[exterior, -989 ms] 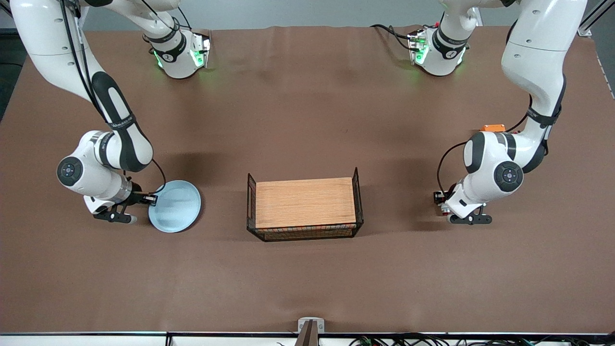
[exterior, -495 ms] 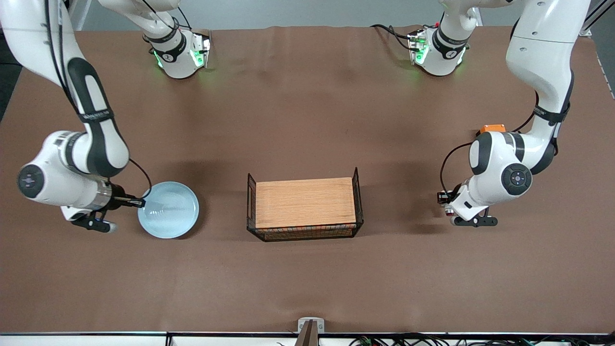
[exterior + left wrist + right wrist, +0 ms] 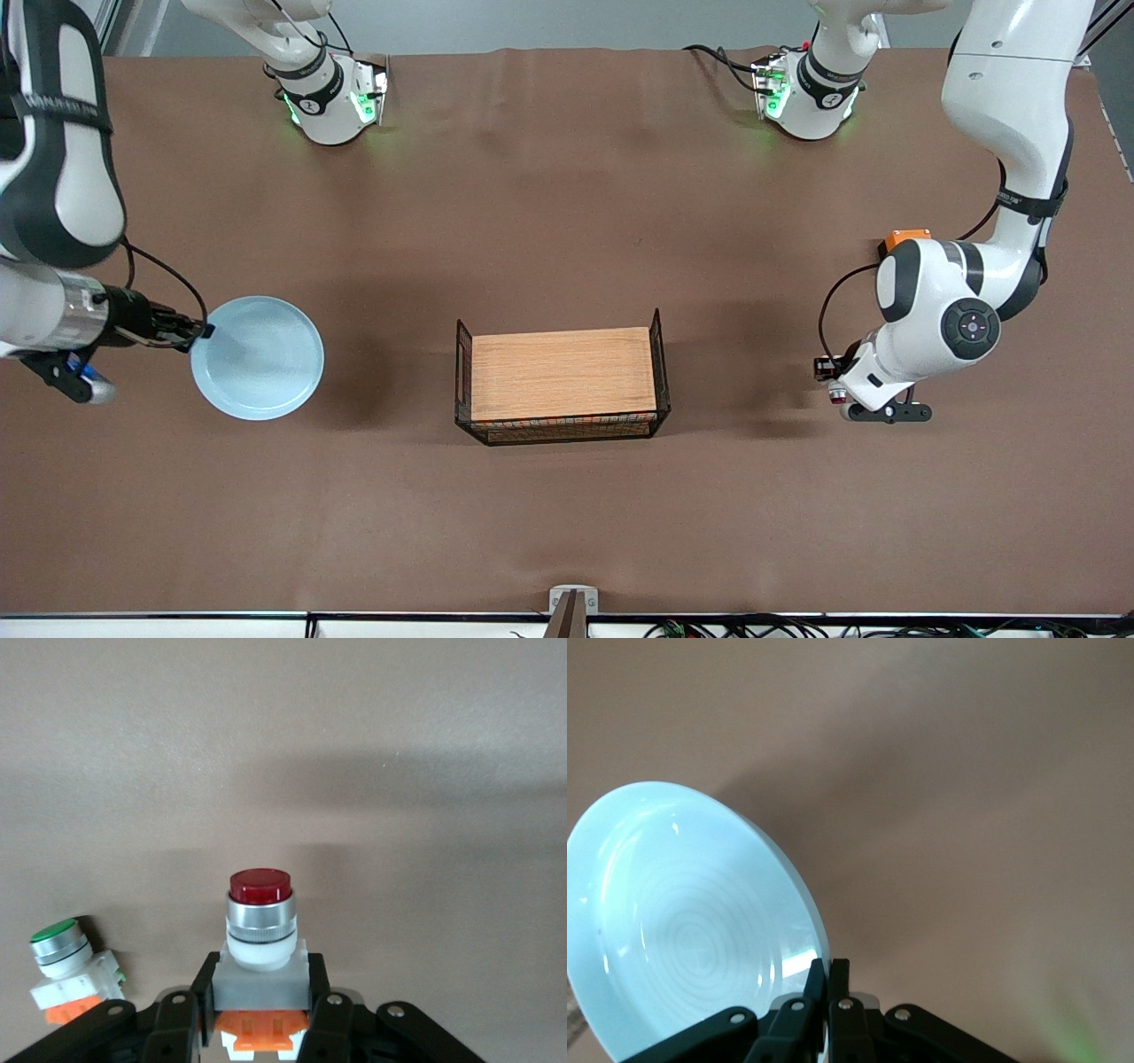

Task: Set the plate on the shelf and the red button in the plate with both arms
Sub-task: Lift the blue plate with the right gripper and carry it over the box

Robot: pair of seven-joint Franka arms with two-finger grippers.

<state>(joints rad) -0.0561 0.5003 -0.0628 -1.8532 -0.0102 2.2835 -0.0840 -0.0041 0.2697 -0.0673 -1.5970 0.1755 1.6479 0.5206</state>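
My right gripper [image 3: 197,335] is shut on the rim of the pale light-blue plate [image 3: 257,357] and holds it up, tilted, over the table at the right arm's end. In the right wrist view the closed fingertips [image 3: 830,970] pinch the plate's edge [image 3: 691,921]. My left gripper [image 3: 826,366] is low over the table at the left arm's end. In the left wrist view it [image 3: 261,992] is shut on the white body of the red button [image 3: 260,921], whose dark red cap points away from the hand.
A black wire basket [image 3: 660,354] holding a wooden board stands at the table's middle. A green-capped button part [image 3: 66,961] lies on the table beside the left gripper. An orange box [image 3: 908,237] shows partly past the left arm.
The right arm has lifted the plate and carried it toward the right arm's end of the table. The left arm has shifted slightly toward its own end with the red button.
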